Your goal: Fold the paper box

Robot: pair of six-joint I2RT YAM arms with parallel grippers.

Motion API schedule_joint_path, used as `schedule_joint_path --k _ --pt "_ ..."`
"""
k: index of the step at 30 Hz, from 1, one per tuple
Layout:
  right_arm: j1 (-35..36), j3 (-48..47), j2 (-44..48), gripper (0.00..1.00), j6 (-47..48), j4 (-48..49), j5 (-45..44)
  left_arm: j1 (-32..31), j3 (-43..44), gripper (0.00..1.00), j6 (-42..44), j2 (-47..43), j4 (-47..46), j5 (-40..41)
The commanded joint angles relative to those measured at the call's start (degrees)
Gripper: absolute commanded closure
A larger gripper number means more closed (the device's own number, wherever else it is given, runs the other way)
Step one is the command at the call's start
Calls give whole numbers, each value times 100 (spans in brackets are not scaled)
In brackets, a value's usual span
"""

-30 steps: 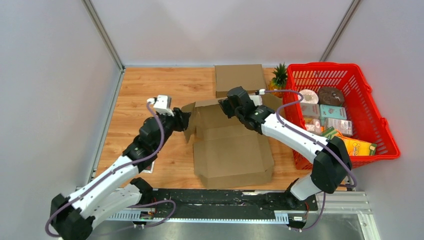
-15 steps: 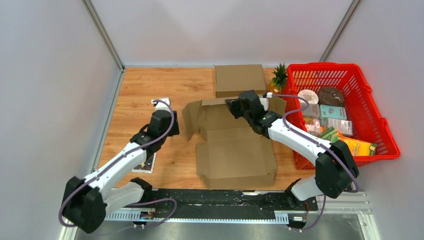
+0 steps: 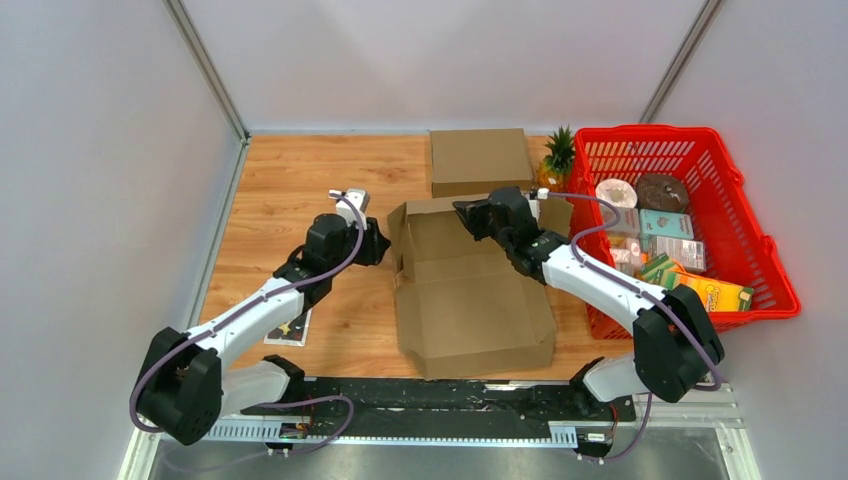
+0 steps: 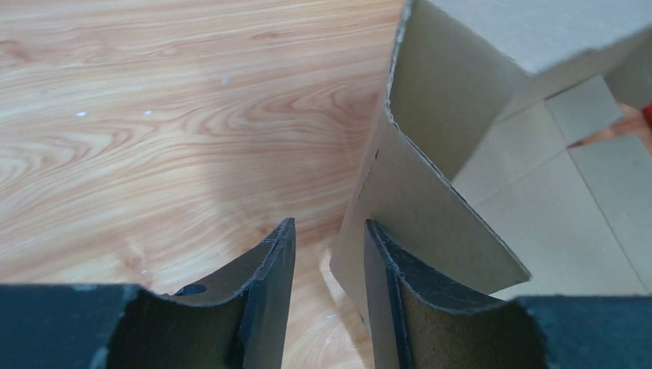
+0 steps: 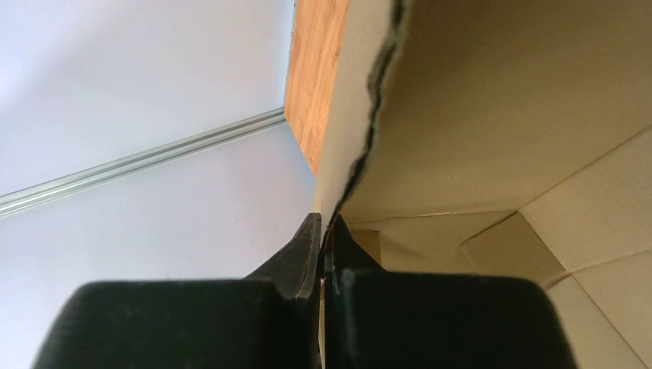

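A brown cardboard box [image 3: 470,300] lies open in the middle of the wooden table, its flat base panel toward me and its back and left walls partly raised. My right gripper [image 3: 470,216] is shut on the top edge of the back wall; in the right wrist view the jaws [image 5: 324,224] pinch that cardboard wall [image 5: 500,115]. My left gripper [image 3: 380,243] is open just outside the box's left wall [image 3: 402,238]. In the left wrist view the fingers [image 4: 329,231] hold nothing, and the upright wall [image 4: 430,200] stands right beside the right finger.
A second, flat cardboard box [image 3: 480,160] lies at the back. A small pineapple [image 3: 558,153] stands beside a red basket [image 3: 740,190] of groceries at the right. A small printed card [image 3: 290,328] lies near the left arm. Grey walls enclose the table.
My left arm has pulled back, then swung right to the box's left wall, which now stands more upright. My right gripper, still holding the back wall, and the box have shifted slightly right.
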State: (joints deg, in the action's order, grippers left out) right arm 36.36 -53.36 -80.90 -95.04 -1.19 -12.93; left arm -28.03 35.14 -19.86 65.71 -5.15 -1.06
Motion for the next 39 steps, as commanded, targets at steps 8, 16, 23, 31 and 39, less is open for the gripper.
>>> schedule_joint_path --k 8,16,23,31,39 --pt "-59 300 321 100 426 497 273 -730 328 50 545 320 -678 -176" --pt "-217 450 488 100 408 690 379 -739 573 41 316 178 -347 -245" --pt "-270 239 356 100 162 787 484 -651 881 40 184 556 -301 -517" --pt "-270 159 224 100 -198 997 581 -597 926 40 -360 899 -680 -1117" --pt "-252 511 435 100 239 840 748 -844 679 45 -115 943 -637 658"
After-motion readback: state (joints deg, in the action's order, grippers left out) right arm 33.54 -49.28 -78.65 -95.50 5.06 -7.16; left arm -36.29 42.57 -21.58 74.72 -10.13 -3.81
